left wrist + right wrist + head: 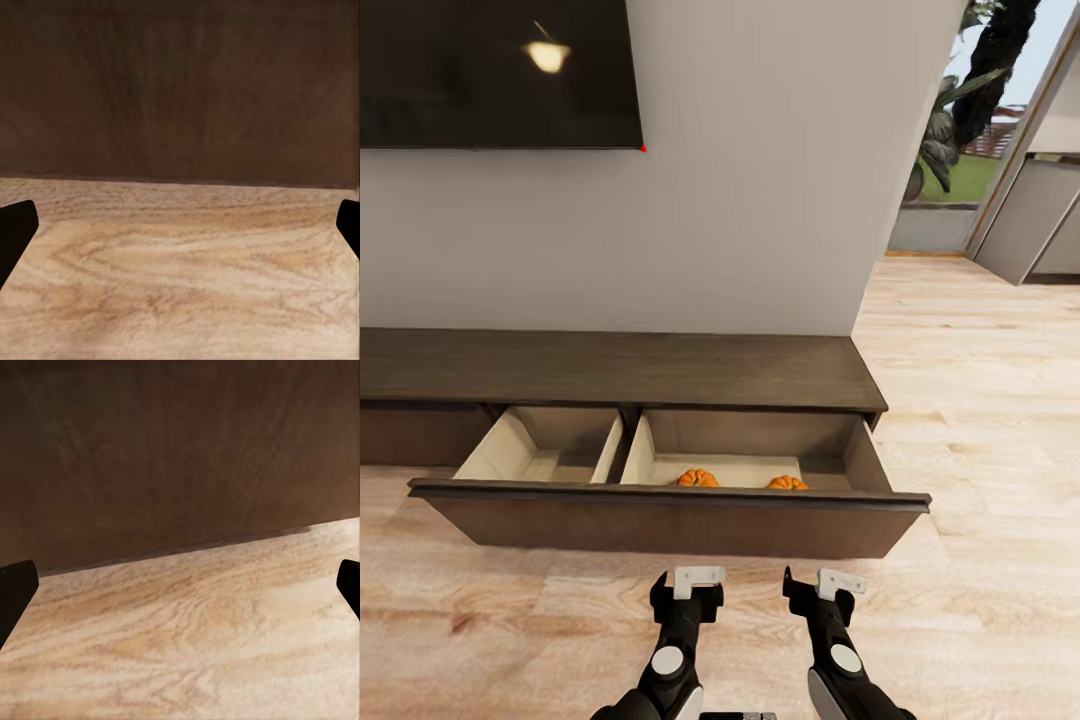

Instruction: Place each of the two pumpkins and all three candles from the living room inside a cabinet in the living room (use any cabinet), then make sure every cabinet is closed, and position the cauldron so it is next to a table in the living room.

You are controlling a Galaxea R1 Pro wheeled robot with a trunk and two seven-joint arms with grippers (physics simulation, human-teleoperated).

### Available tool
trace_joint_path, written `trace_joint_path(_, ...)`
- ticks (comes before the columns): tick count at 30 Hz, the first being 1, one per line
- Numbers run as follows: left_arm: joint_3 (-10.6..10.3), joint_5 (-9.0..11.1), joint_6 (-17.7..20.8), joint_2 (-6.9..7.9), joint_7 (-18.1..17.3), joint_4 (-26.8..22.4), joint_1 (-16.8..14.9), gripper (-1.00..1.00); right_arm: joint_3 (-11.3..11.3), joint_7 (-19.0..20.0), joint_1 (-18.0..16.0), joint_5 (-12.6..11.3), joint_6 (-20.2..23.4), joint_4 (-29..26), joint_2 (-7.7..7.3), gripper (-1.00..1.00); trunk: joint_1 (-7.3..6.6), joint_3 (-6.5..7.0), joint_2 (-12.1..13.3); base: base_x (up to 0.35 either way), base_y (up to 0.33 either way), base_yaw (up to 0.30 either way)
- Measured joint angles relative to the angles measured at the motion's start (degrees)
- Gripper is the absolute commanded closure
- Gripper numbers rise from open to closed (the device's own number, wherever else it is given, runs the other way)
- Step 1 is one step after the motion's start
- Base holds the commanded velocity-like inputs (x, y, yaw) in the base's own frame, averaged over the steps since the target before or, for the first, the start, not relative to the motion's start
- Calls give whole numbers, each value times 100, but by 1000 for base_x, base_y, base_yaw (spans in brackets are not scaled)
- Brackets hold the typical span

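Below the wall TV: cabinet (660,370) with its drawer (670,525) pulled open.
Pumpkins: 2, pumpkin (698,478) and pumpkin (787,483), lie in the right compartment, behind the front.
Left compartment: bare as far as visible.
Left pincer (698,580): released, empty, low before the drawer front.
Right pincer (822,582): released, empty, beside it.
Judgement: both sit at front height, likely to push the drawer closed.
Floor (980,420): light planks.
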Motion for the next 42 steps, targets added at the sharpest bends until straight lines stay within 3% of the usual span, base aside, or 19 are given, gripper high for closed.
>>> trace_joint_path(15, -13, -7, -242, -3, 27, 5, 0, -100, -9, 0, 8, 10, -19, -23, -21, -100, 330, -269, -602, 0, 0, 0)
trace_joint_path(42, 47, -4, -291, -12, 63, 4, 0, -100, -10, 0, 8, 11, -20, -33, -47, -100, 329, -270, -603, 86, 50, 0)
